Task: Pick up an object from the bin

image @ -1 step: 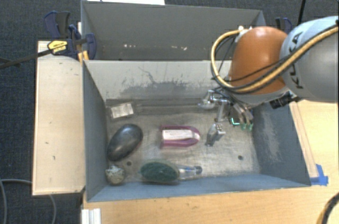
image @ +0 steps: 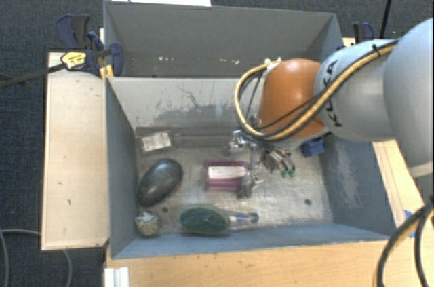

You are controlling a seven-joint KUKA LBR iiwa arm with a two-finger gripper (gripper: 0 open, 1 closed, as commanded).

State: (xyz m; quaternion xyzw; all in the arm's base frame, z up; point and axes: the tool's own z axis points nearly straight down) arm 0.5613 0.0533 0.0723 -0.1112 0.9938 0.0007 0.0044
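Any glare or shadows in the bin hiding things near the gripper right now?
Camera view: the light is even with no hard glare, only a soft sheen on the dark stone. Camera view: a soft shadow band lies along the floor at the bin back wall, clear of the gripper and the pink box. Camera view: the arm partly covers a blue thing.

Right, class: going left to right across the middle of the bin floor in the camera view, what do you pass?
Dark grey oval lump → pink and purple box → gripper → small green piece → blue piece.
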